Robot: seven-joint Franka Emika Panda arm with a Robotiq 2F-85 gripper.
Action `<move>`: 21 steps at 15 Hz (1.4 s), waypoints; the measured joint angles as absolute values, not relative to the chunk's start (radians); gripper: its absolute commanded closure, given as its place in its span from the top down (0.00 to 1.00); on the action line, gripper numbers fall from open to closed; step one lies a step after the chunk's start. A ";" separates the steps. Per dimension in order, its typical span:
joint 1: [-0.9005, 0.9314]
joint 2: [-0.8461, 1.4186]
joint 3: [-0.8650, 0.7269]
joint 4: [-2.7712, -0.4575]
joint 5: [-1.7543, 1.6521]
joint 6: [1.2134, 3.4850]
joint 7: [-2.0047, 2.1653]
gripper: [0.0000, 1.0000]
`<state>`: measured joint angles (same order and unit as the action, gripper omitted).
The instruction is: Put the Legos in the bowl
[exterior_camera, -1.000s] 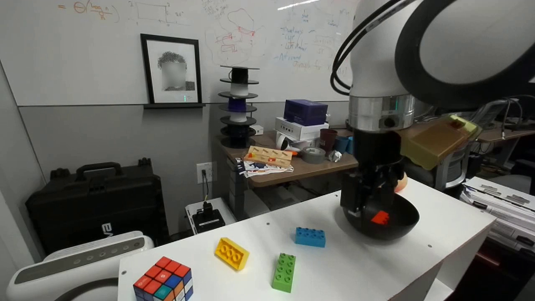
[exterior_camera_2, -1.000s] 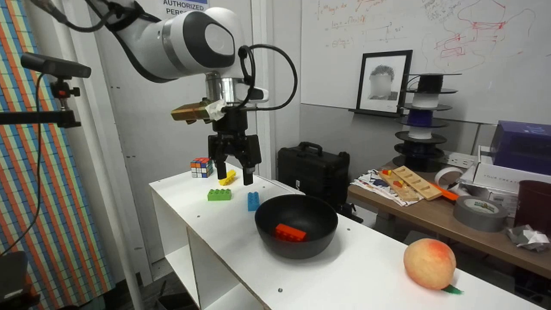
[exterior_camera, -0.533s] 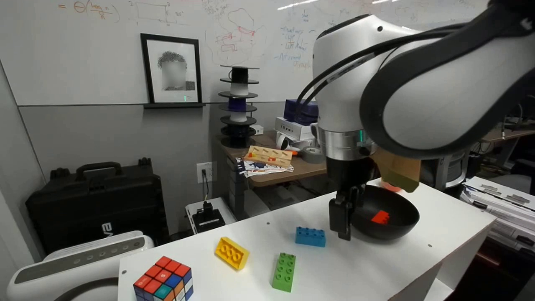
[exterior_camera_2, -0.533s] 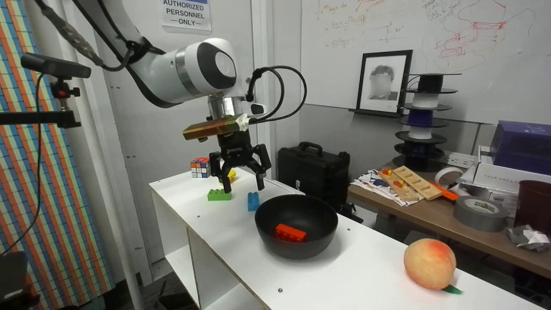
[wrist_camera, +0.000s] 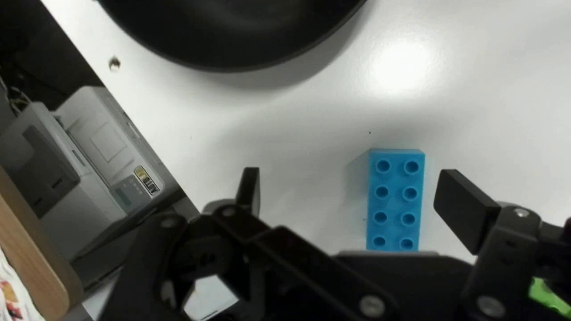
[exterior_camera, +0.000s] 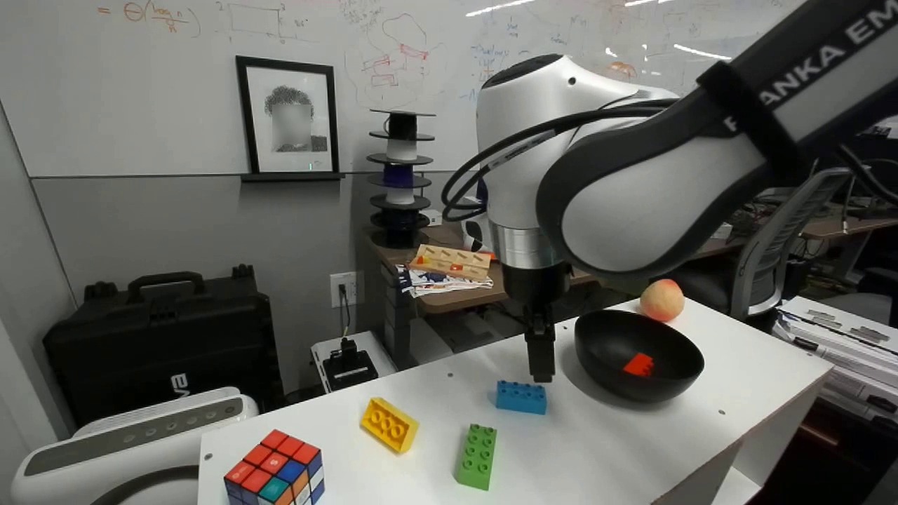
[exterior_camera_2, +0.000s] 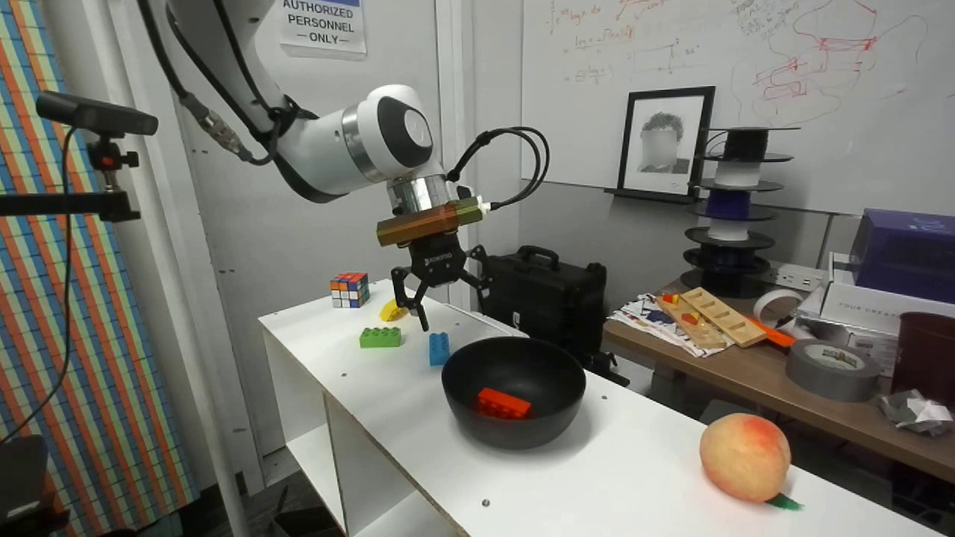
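The red Lego (exterior_camera_2: 503, 403) lies inside the black bowl (exterior_camera_2: 515, 434). In both exterior views the blue Lego (exterior_camera: 520, 398), the green Lego (exterior_camera: 477, 457) and the yellow Lego (exterior_camera: 389, 425) lie on the white surface; the yellow one shows its hollow underside. My gripper (exterior_camera_2: 455, 307) is open and empty, pointing down above the blue Lego. In the wrist view the blue Lego (wrist_camera: 395, 200) lies studs up below and between the open fingers (wrist_camera: 352, 191), closer to the right finger; its near end is hidden. A corner of the green Lego (wrist_camera: 551, 296) shows at lower right.
A Rubik's cube (exterior_camera: 275, 470) stands at one end of the white surface (exterior_camera_2: 597, 477). A peach (exterior_camera_2: 744, 457) lies beyond the bowl. The surface's long edge runs close to the blue Lego, with a desk (exterior_camera: 449, 301) beyond. The bowl (wrist_camera: 232, 49) stands near the blue Lego.
My gripper has moved from above the bowl, as seen in an exterior view, to above the blue Lego. Its fingers have stayed open and it has turned. The Legos and bowl have not moved.
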<state>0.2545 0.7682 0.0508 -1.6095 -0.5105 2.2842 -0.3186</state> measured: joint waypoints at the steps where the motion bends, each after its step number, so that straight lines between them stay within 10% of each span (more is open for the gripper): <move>1: 0.247 0.778 0.065 -1.594 -0.509 2.284 -0.373 1.00; 18: 0.122 0.901 0.180 -1.476 -0.322 2.129 -0.808 1.00; 19: 0.126 0.909 0.180 -1.473 -0.322 2.129 -0.809 0.75; 21: 0.130 0.921 0.180 -1.471 -0.322 2.129 -0.810 0.68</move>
